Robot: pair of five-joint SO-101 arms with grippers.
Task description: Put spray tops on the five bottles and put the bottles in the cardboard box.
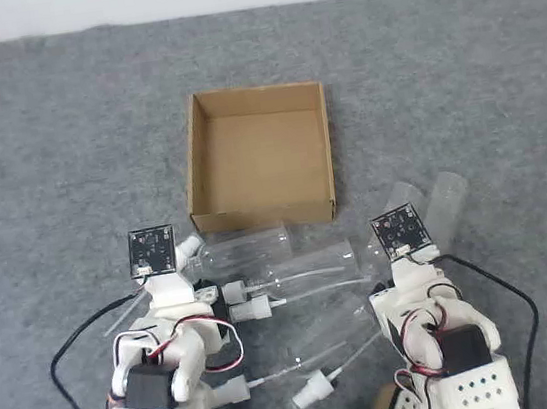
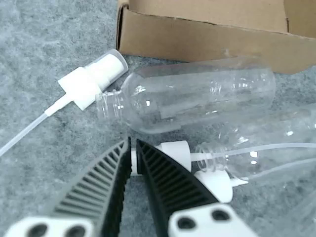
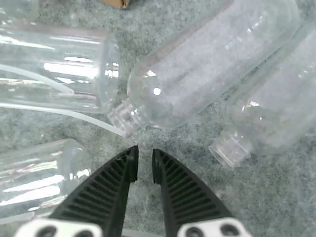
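Starting at the left, the left gripper [image 2: 132,146] hangs low over the grey carpet [image 1: 44,144]. Its two black jaws are pressed almost together and hold nothing. Just ahead of its tips lies a white spray top [image 2: 170,154], and its thin tube goes into the neck of a clear bottle [image 2: 266,148] that lies on its side. A little further lies an uncapped bottle [image 2: 197,98], also on its side. A loose spray top [image 2: 91,81] rests just beside its open neck.

Behind these stands the cardboard box [image 1: 260,216], open upward, and the uncapped bottle lies near its front wall. All the bottles lie on the carpet, outside the box. In the high view, three more spray tops lie between the two arms.

At the right, the right gripper [image 3: 144,153] is low over the carpet, with its jaws a little apart and gripping nothing. Near its tips is the open neck of a third bottle [image 3: 207,59]. Just beside it lies a fourth bottle [image 3: 276,108], also without a top.
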